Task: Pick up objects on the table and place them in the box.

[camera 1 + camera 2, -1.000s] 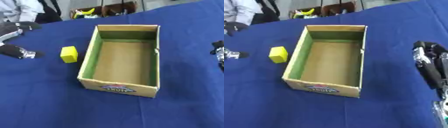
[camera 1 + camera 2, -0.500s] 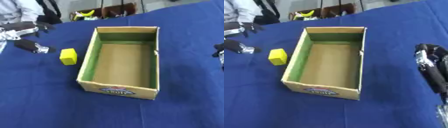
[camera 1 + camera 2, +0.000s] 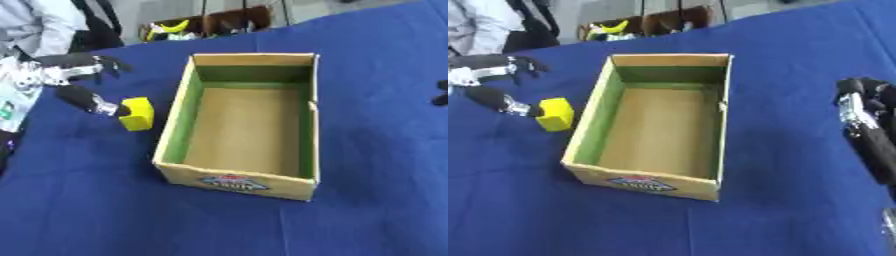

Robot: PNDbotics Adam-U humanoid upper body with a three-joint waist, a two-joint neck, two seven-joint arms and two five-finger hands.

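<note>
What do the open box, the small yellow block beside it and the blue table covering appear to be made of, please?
The open brown box looks like matte corrugated cardboard: tan floor, thin folded walls, green-lined inside, a printed label on its near wall. The small yellow block has flat, evenly coloured faces with a dull finish; foam, plastic or painted wood, I cannot tell which. The blue table covering looks like soft matte cloth, with faint creases.

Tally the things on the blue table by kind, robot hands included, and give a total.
Yellow block: 1
Cardboard box: 1, nothing in it
Robot hands: 2, the left hand touching the block, the right hand at the right edge
Total: 4
</note>
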